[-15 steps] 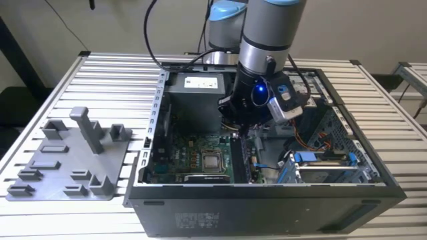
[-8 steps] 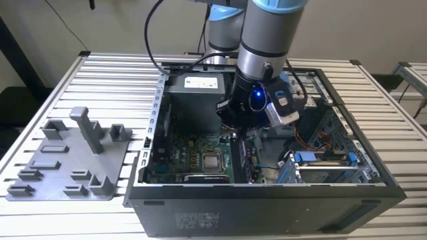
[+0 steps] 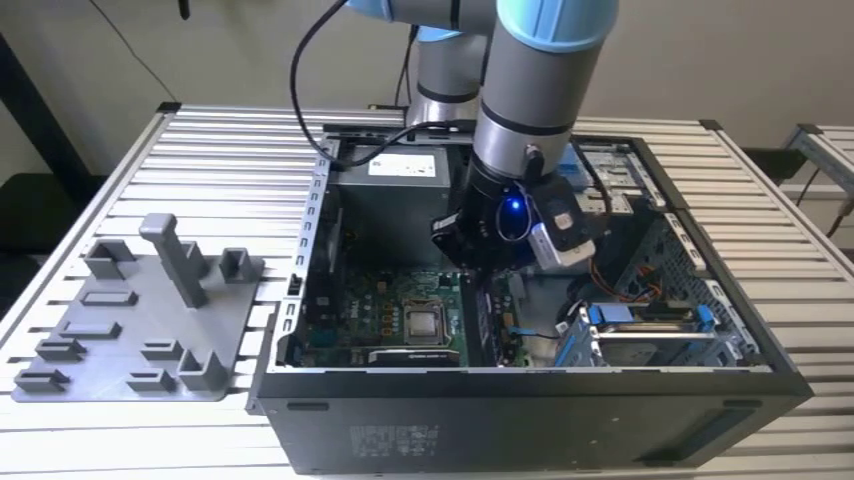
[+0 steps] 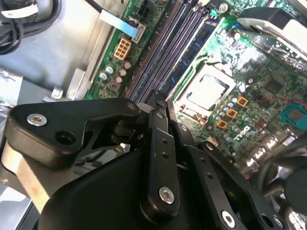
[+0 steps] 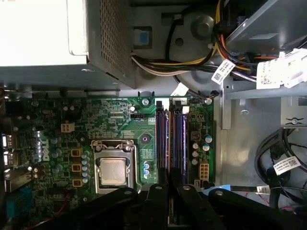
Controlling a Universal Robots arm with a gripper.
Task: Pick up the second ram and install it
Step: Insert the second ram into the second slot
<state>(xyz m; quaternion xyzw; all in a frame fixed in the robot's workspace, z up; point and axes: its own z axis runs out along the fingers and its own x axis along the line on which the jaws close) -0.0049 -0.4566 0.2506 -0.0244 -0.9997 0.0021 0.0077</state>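
Black linkage gripper (image 4: 159,101) lowered inside the open computer case, tip poised directly over the middle of the memory slot bank (image 5: 170,139). Grip state: shut, but contact with anything beneath not readable.

Second ram (image 4: 199,45): thin dark blue-green stick with black chips, standing on edge in the slot bank, on the side nearest the processor socket. Taken as the task's stick with some doubt, since a similar bluish board stands in a neighbouring slot in the first wrist view. Gripper tip just beside the stick in the second wrist view.

Square metal processor socket (image 5: 114,170) just beside the slots, uncovered, on the large green motherboard (image 5: 120,120).

Pose, exterior view: grey-and-light-blue arm (image 3: 534,90) entering from above, last segment nearly vertical and leaning slightly toward the view's left, wrist with a small blue light (image 3: 514,208) level with the case's upper edge.

Black tower case (image 3: 534,420) lying on its side, open face up, on a slatted metal table (image 3: 227,150). Grey power supply box (image 3: 387,190) at the case's far end. Grey plastic fixture tray (image 3: 120,340) with upright posts on the exterior view's left, well apart from the gripper.
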